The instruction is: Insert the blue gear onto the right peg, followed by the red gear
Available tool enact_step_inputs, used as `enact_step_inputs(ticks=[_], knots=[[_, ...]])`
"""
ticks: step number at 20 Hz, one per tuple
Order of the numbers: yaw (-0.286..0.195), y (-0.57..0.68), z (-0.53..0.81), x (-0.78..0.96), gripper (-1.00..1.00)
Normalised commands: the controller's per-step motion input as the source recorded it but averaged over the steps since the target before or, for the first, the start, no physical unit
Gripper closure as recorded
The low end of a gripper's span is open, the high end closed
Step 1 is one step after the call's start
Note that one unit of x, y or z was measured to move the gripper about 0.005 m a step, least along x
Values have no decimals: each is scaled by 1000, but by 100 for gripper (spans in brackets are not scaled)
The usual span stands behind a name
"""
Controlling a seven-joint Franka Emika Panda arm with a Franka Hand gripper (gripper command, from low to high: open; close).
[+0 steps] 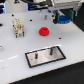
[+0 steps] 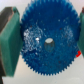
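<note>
The blue gear (image 1: pixel 63 20) hangs above the white table's far right part in the exterior view, with my gripper (image 1: pixel 61 17) shut on it. In the wrist view the blue gear (image 2: pixel 47 42) fills the picture, its central hole showing, and green finger pads (image 2: pixel 9 44) press its toothed rim on both sides. The red gear (image 1: pixel 44 31) lies on the table, to the exterior view's left of the gripper and nearer the camera. Nearer still lies the grey black-rimmed plate (image 1: pixel 57 56) with two dark pins; the right peg (image 1: pixel 51 50) stands free, and the other pin (image 1: pixel 37 55) is to its left.
A beige and white block-like fixture (image 1: pixel 18 27) stands at the exterior view's left on the white table (image 1: pixel 15 52). A small dark object (image 1: pixel 1 48) sits at the left edge. Dark background runs behind the table's far edge.
</note>
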Motion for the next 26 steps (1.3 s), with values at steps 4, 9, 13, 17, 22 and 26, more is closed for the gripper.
enact_step_inputs(ticks=[4, 9, 13, 17, 22, 26], knots=[[0, -286, 372, 823, 100], [0, -281, 295, 805, 100], [0, -281, 164, 797, 100], [0, -280, 77, 765, 100], [0, -252, 7, 644, 100], [0, -204, -9, 541, 100]])
